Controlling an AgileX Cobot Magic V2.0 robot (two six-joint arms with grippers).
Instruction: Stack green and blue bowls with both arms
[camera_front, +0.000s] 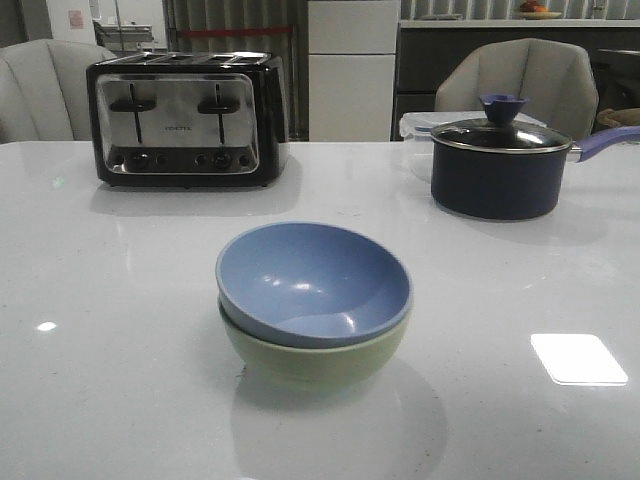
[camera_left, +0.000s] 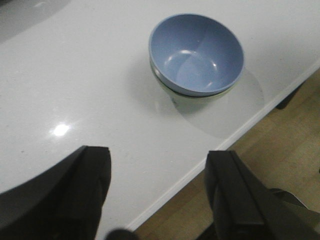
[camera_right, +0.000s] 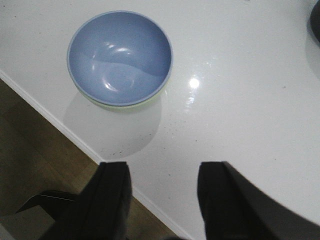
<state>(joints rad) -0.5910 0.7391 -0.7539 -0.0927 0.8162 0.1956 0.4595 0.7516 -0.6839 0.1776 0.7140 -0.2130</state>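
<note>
The green bowl (camera_front: 318, 365) is mostly covered by the blue bowl (camera_front: 312, 283) nested in it: ahead of the right end effector (camera_right: 162, 197) only a thin green sliver shows past the blue rim, and its inside is hidden in every view. Both of the right end effector's fingers are cut off by the picture's edge. The left end effector (camera_left: 159, 192) is cropped the same way, and its near finger (camera_left: 75, 187) is blurred. In the front view the saucepan's handle (camera_front: 610, 140) runs out of the picture, the toaster's (camera_front: 187, 118) label is too small to read, and the clear container (camera_front: 418, 128) sits partly behind the saucepan (camera_front: 498, 165).
</note>
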